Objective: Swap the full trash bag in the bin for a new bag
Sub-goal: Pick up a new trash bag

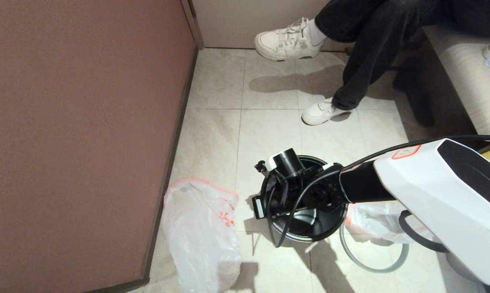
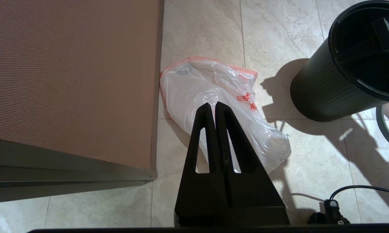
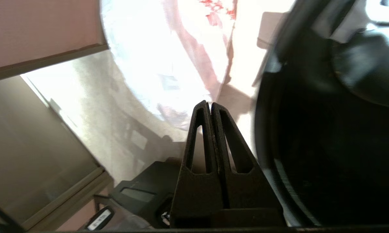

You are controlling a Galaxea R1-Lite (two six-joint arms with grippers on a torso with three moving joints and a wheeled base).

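The bin [image 1: 318, 228] [image 2: 327, 90] [image 3: 310, 145] stands on the tiled floor, dark and with no bag in it. The full trash bag [image 1: 200, 228] [image 2: 194, 87] [image 3: 155, 58] lies puffed up on the floor to its left, against the brown panel, with pale shapes showing through the film. The new bag [image 1: 375, 221] lies crumpled to the bin's right, partly hidden under my right arm. The right gripper [image 3: 210, 103] hangs shut and empty over the bin's left rim. The left gripper [image 2: 214, 104] is shut and empty above the full bag, apart from it.
A thin grey hoop [image 1: 352, 262] [image 2: 383, 126] lies on the floor right of the bin, round the new bag. The brown panel [image 1: 78, 142] walls off the left. A seated person's shoes [image 1: 322, 112] and legs stand behind the bin. A bench [image 1: 464, 73] is at the far right.
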